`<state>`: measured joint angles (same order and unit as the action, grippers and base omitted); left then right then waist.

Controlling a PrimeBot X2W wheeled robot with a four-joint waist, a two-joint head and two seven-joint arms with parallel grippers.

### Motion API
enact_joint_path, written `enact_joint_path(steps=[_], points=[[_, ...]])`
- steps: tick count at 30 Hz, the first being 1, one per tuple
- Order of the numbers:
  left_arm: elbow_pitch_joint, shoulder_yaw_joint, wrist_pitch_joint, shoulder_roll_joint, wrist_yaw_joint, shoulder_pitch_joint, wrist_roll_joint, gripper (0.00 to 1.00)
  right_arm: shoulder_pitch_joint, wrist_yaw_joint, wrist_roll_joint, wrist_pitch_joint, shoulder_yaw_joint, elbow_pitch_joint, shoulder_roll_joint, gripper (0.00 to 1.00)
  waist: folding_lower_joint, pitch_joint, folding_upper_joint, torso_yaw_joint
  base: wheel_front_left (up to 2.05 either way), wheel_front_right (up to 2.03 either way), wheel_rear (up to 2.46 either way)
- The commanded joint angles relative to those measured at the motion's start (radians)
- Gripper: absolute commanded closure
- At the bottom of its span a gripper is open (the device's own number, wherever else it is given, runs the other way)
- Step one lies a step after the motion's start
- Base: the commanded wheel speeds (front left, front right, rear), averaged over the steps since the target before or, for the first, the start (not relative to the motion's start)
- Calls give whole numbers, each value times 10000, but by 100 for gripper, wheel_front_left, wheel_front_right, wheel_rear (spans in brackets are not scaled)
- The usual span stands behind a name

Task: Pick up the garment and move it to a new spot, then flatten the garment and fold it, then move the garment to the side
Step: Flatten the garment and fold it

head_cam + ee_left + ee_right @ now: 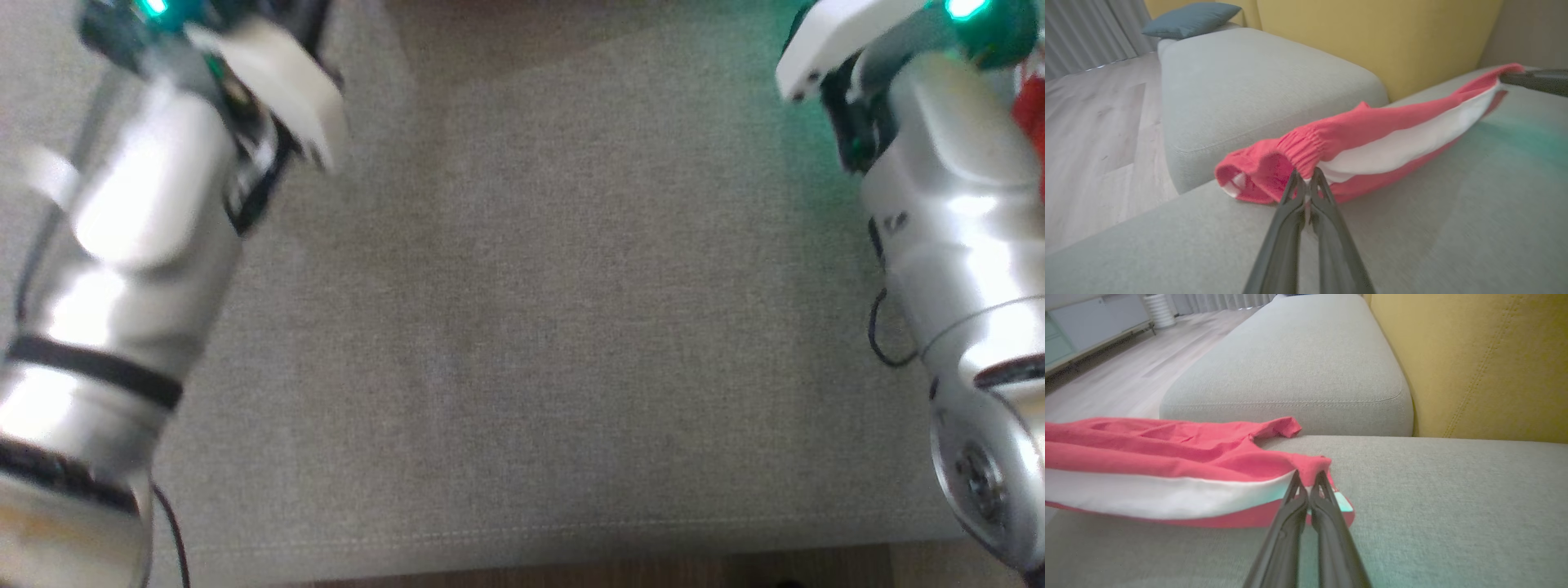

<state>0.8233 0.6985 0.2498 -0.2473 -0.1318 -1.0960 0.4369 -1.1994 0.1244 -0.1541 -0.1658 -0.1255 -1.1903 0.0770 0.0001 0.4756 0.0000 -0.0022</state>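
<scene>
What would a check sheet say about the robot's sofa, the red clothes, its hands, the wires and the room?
Surface: grey sofa cushion, plain fabric.
Job's things: red garment with a white stripe, stretched between both grippers over the cushion.
Clutter: nothing seen.
Grippers: left gripper shut on the garment's elastic end; right gripper shut on the other end.
Cables: thin black cable beside the right arm.
Surroundings: yellow backrest, blue pillow, wooden floor, grey curtain.

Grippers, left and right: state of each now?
Left gripper: shut on the garment, at its gathered elastic edge.
Right gripper: shut on the garment's opposite end.
</scene>
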Motion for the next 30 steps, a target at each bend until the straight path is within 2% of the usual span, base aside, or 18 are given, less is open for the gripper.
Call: enact_joint_path(steps=[1,7,12,21,30], points=[[-554,26,117,-522,16,172,-65,100,77,63,-134,80,-396,165,-38,100,-1,-376,0,18,0,0,0],[-1598,780,118,-1082,14,1754,-134,100,1015,63,-791,548,-1921,110,603,100,-1,-1265,0,-34,0,0,0],[-1976,1156,119,-1288,13,2777,-140,100,2096,63,-1855,1328,-3352,705,1361,100,-1,-2068,0,-44,0,0,0],[-2275,2219,119,-1629,12,4087,-60,100,4226,63,-4470,3336,-5709,3099,3361,100,-1,-3368,0,-125,0,0,0],[-3209,3156,-302,-2108,12,5478,649,100,6188,63,-6662,5291,-6891,5636,5376,100,-1,-4527,0,-179,0,0,0]])
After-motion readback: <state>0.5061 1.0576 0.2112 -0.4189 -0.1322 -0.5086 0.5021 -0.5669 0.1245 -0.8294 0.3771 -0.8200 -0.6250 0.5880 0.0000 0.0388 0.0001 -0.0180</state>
